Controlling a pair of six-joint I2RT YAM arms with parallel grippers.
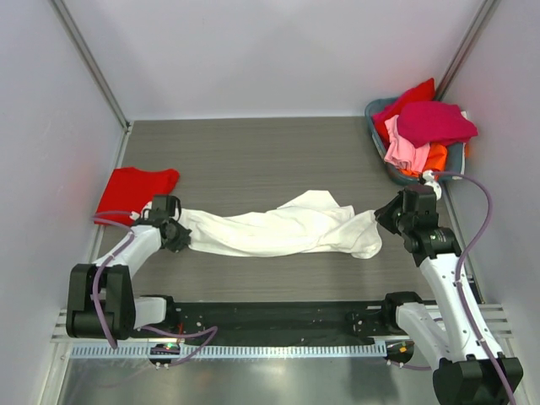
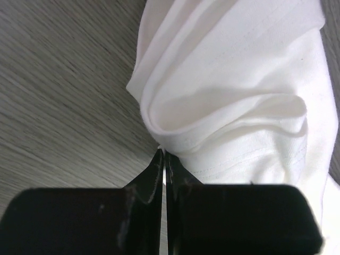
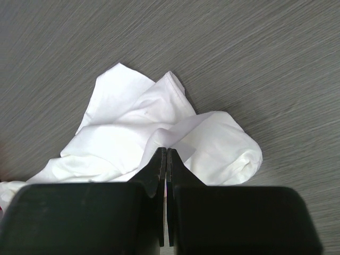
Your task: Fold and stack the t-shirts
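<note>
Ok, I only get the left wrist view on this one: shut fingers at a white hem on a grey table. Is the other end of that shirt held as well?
Observer: Yes. The right fingers are shut on the far end of the white t-shirt, which runs in a bunched band across the table.
Operator: Anything set aside yet?
Observer: One red t-shirt lies flat at the table's left edge.
Operator: And the rest?
Observer: They are heaped in a basket at the far right corner, with a magenta t-shirt on top.
</note>
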